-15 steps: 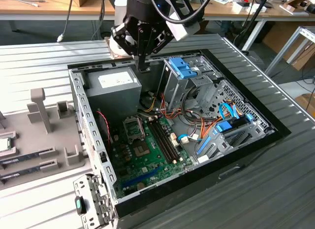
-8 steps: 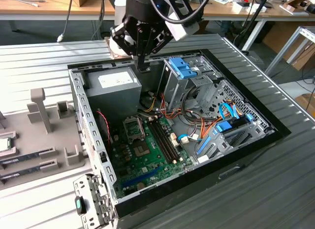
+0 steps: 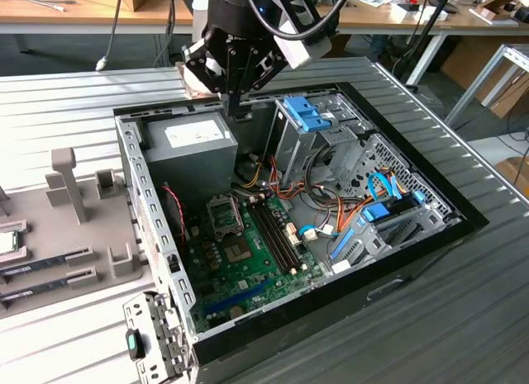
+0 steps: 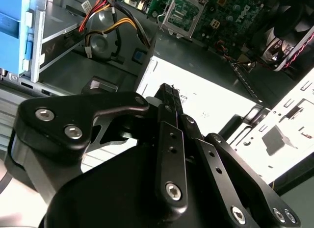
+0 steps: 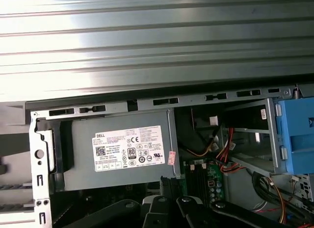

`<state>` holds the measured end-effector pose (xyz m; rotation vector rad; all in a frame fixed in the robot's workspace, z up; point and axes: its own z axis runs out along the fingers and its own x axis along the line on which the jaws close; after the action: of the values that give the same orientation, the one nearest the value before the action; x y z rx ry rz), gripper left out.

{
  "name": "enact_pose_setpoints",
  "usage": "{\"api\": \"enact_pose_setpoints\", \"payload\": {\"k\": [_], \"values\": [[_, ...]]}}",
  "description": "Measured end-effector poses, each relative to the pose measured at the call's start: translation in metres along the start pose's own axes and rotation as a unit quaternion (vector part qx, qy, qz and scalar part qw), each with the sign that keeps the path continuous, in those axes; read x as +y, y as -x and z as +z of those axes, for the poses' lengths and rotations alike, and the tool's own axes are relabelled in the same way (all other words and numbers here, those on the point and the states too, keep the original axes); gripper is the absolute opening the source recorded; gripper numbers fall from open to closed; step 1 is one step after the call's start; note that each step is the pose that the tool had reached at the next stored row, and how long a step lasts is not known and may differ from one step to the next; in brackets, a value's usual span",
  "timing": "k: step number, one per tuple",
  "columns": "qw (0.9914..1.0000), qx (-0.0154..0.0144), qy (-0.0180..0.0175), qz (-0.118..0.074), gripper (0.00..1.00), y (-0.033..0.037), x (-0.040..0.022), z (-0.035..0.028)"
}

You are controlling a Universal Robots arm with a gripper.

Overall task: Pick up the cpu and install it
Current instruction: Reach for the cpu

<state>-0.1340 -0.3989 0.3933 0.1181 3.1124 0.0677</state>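
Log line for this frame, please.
gripper: shut | over: power supply box | site: open computer case

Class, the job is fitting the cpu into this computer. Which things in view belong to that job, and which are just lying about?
Belong: gripper, above the power supply; cpu, on the grey tray; socket on the green board.
Lying about: power supply, memory sticks on the tray, blue drive bracket, orange cables.
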Motion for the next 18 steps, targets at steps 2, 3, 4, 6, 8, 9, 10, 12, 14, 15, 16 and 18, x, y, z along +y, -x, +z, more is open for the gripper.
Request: {"api": "enact_pose_setpoints", "payload": {"k": [2, 3, 4, 6, 8, 9, 10, 12, 14, 15, 16, 18], "values": [[1.00000, 0.0000, 0.0000, 0.000, 0.11, -0.0014, -0.0001, -0.0001], [1.00000, 0.0000, 0.0000, 0.000, 0.11, -0.0018, -0.0001, -0.0001], [1.00000, 0.0000, 0.0000, 0.000, 0.11, -0.0022, -0.0002, -0.0001], [1.00000, 0.0000, 0.0000, 0.000, 0.11, -0.0028, -0.0002, -0.0001], [1.00000, 0.0000, 0.0000, 0.000, 0.11, -0.0038, -0.0003, -0.0001], [1.00000, 0.0000, 0.0000, 0.000, 0.11, -0.0041, -0.0003, -0.0002], [1.00000, 0.0000, 0.0000, 0.000, 0.11, -0.0044, -0.0003, -0.0001], [1.00000, 0.0000, 0.0000, 0.000, 0.11, -0.0059, -0.0005, -0.0002], [1.00000, 0.0000, 0.0000, 0.000, 0.11, -0.0070, -0.0005, -0.0002], [1.00000, 0.0000, 0.0000, 0.000, 0.11, -0.0075, -0.0006, -0.0002], [1.00000, 0.0000, 0.0000, 0.000, 0.11, -0.0081, -0.0006, -0.0002], [1.00000, 0.0000, 0.0000, 0.000, 0.11, -0.0090, -0.0007, -0.0003]]}}
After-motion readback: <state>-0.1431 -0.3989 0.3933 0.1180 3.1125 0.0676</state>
